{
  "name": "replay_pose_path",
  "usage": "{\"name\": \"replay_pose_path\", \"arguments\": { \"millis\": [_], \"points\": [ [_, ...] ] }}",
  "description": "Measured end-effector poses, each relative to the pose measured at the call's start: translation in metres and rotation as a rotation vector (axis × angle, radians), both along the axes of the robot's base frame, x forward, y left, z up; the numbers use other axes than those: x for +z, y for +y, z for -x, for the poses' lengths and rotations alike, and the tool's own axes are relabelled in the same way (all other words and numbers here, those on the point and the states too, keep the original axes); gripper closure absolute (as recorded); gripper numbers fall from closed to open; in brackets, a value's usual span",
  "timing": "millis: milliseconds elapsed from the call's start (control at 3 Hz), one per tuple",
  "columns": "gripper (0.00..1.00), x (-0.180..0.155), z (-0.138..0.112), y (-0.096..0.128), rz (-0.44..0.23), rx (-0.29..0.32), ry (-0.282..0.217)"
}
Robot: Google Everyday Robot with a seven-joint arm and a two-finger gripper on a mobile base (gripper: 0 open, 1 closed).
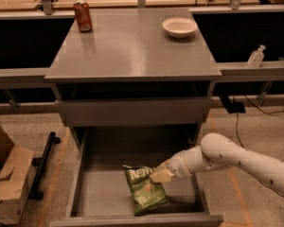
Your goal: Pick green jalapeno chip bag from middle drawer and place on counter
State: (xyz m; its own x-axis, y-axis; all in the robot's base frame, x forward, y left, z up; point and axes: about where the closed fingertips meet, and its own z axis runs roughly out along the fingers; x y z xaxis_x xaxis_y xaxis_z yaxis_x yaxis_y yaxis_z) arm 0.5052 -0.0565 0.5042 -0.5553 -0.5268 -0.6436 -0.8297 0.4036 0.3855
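- A cardboard box (9,178) sits on the floor left of the middle drawer (99,195).
- Above the drawer I see the worktop (132,51), with a red soda can (82,16) at its back left.
- The green jalapeno chip bag (144,192) is being lifted out of the drawer.
- My gripper (161,175) is over the drawer, jaws clamped on the bag's upper right edge.
- A white bowl (180,27) sits back right on the worktop.

Bag (144,193): green, with a white logo panel at the top. Pincer (160,176): cream, located at the bag's upper right edge, over the drawer (97,195). Arm (227,157): white. Drawer: plain grey. Desk (132,48): glossy grey, unpatterned. Can (82,16): red. Bowl (179,27): off-white. Carton (9,183): brown.
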Motion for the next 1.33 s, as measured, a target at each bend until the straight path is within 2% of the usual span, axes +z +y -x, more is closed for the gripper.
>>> {"name": "replay_pose_path", "arguments": {
  "millis": [333,667,1000,1333],
  "points": [
    [1.0,0.064,0.005,-0.037,-0.031,0.031,-0.024],
    [1.0,0.139,-0.018,-0.08,0.008,0.058,-0.068],
    [1.0,0.171,-0.024,-0.099,0.01,0.087,-0.076],
    [1.0,0.171,-0.024,-0.098,0.009,0.091,-0.075]
  ]
}}
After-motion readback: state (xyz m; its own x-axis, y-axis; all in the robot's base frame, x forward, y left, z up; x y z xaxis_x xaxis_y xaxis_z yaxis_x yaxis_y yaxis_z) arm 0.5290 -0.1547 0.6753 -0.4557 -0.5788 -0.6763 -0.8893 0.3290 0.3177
